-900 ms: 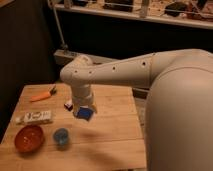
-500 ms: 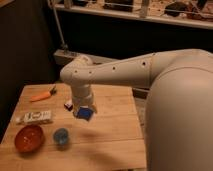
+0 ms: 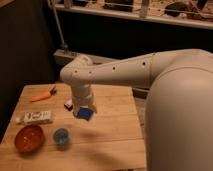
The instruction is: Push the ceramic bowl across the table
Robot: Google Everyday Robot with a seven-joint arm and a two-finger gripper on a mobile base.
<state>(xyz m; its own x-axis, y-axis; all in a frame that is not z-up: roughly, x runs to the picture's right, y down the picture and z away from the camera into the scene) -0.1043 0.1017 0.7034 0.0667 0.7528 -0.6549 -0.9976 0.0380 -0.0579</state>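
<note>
Likely, with the gripper (image 3: 82,106) over the middle of the desk (image 3: 116,127) (whether it held the blue piece (image 3: 85,114) there, unclear) and the ceramic bowl (image 3: 29,138) well apart at the near corner, any approach risked clipping the blue cup (image 3: 61,136) beside the bowl.

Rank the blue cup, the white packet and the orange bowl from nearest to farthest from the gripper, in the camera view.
Measured from the gripper, over the middle of the table:
1. blue cup, just ahead of it toward the front edge.
2. white packet, out toward the picture's left.
3. ceramic bowl, near the front left corner.
</note>
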